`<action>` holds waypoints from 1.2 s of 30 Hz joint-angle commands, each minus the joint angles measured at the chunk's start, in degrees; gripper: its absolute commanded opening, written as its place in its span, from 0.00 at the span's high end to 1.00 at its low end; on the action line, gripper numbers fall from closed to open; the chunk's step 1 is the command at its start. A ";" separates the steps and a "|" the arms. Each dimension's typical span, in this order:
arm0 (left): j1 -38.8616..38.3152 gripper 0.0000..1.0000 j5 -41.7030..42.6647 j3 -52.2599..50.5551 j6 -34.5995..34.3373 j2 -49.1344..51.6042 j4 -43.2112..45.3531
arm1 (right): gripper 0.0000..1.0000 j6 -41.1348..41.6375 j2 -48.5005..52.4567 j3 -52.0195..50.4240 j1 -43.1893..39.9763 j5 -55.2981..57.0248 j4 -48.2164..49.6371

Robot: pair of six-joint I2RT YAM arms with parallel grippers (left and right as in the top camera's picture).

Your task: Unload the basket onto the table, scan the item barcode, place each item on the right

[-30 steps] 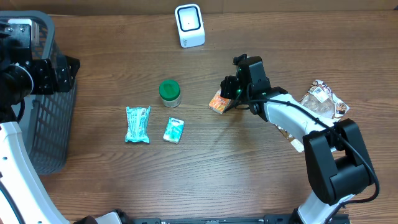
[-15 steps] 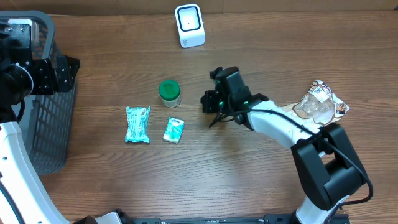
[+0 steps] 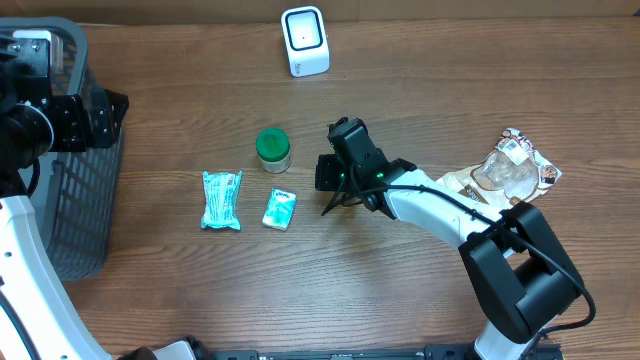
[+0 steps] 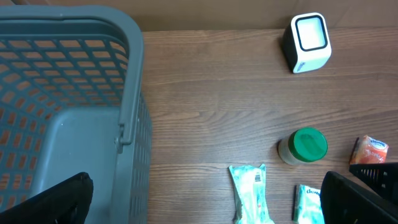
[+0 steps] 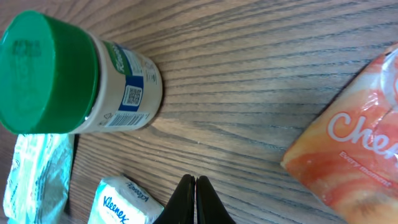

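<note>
**Overhead.** The surface is a brown wood-grain tabletop (image 3: 420,290); we see nothing of the room beyond it. A grey mesh basket (image 3: 60,215) stands at the left edge, with the left arm (image 3: 45,120) above it. One white barcode scanner (image 3: 305,40) stands at top centre. Mid-frame we count one green-lidded jar (image 3: 272,148), one teal packet (image 3: 221,199) and one Kleenex pack (image 3: 280,210). The right gripper (image 3: 328,207) is just right of the jar, jaws together. Its body hides the item from this view. A heap of snack bags (image 3: 515,165) lies at the right edge; we cannot count them.

**Left wrist.** The left gripper (image 4: 206,186) shows its jaws wide apart at the two lower corners, holding nothing. The basket (image 4: 130,93) fills the left half. The scanner (image 4: 308,40) is at upper right, and the jar (image 4: 305,146) is below it. The orange packet (image 4: 371,150), the item, lies on the tabletop at the right edge, right of the jar.

**Right wrist.** The right gripper (image 5: 195,186) has its jaws pressed together at bottom centre, with nothing between them. The orange packet (image 5: 348,149) lies at right, apart from the jaws. The jar (image 5: 74,81) is at upper left, a printed code visible on its label. The teal packet (image 5: 31,174) and Kleenex pack (image 5: 124,202) are at lower left.
</note>
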 commanded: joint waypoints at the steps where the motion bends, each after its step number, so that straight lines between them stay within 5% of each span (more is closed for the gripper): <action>1: -0.02 0.01 0.98 -0.17 1.09 0.20 0.02 | 0.96 2.60 0.57 1.25 -0.09 1.29 0.15; 11: -0.02 0.01 0.98 -0.17 1.07 0.20 0.02 | 0.95 2.49 6.58 1.25 0.07 1.11 5.57; 17: -0.02 0.00 0.98 -0.17 1.09 0.20 0.02 | 0.79 0.17 6.80 1.27 -0.72 3.41 5.51; 28: -0.02 0.00 0.98 -0.17 1.09 0.20 0.02 | 0.74 -1.22 -0.98 3.48 -9.27 3.45 -14.45; 36: -0.02 0.00 0.98 -0.17 1.07 0.20 0.02 | 0.68 -15.06 -7.85 7.17 -10.43 -6.88 -22.71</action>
